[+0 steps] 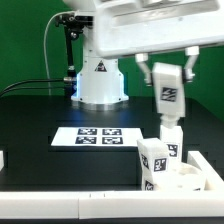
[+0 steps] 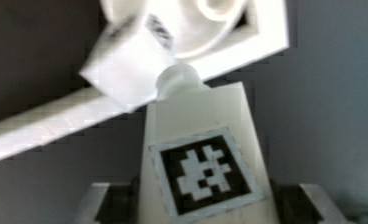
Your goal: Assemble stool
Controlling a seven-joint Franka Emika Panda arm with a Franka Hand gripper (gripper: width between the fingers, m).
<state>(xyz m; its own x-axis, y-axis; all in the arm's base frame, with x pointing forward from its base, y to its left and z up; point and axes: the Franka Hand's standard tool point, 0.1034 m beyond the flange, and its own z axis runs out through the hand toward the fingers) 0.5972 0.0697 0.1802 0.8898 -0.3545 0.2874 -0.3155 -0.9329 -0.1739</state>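
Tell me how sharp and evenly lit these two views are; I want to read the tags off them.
Exterior view: even light, soft focus, the held leg's tag is small and smeared, the marker board tags coarse. Wrist view: blurred throughout, yet the leg's tag is large and readable; white parts behind wash out.

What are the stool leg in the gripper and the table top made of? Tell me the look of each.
Stool leg: seemingly white plastic, matte and smooth, with uniform colour and crisp moulded edges; a black-and-white square tag sits on its face. The gripper is shut on it.
Table top: a black, matte surface with almost no glare; whether it is cloth, foam or painted board cannot be told.
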